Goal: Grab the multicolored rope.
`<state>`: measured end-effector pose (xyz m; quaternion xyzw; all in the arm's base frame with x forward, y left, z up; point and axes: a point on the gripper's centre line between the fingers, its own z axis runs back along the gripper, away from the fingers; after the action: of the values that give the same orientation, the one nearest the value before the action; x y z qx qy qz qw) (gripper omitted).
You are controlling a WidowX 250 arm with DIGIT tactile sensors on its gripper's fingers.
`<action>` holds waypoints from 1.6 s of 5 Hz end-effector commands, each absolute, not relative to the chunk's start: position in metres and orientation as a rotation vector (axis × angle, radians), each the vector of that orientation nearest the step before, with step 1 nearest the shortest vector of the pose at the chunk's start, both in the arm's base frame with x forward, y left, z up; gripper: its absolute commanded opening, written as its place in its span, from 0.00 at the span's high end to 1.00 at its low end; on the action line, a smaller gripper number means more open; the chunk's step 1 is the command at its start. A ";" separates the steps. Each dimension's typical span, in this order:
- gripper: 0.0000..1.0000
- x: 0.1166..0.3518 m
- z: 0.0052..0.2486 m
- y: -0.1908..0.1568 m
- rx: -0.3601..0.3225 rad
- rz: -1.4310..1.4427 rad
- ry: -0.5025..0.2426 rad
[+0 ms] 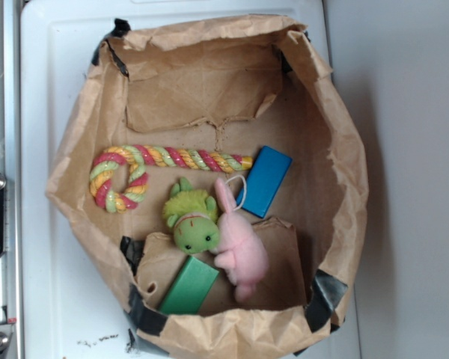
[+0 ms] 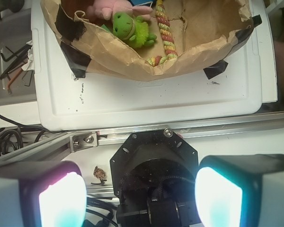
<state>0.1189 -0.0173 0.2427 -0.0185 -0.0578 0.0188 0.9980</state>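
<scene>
— Exterior view: where's the multicolored rope (image 1: 161, 166)?
— Lying flat in the brown paper bag (image 1: 337, 149), above the green plush toy (image 1: 192, 221) and pink plush bunny (image 1: 239, 243).
— And the gripper (image 2: 141, 196)?
— Wrist view shows its fingers spread wide, holding nothing, well short of the bag.

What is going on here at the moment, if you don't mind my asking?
Nothing is being handled yet. The multicolored rope lies untouched in a paper bag, beside a green plush toy and a pink plush bunny. The gripper is open and empty, well outside the bag.
</scene>
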 end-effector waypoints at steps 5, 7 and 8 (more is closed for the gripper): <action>0.00 0.259 0.220 0.012 0.008 0.179 -0.150; 0.00 0.265 0.207 0.014 0.021 0.056 -0.212; 0.00 0.267 0.194 0.016 0.034 -0.007 -0.219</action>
<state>0.2658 0.0066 0.1767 0.0092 -0.0787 -0.0152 0.9967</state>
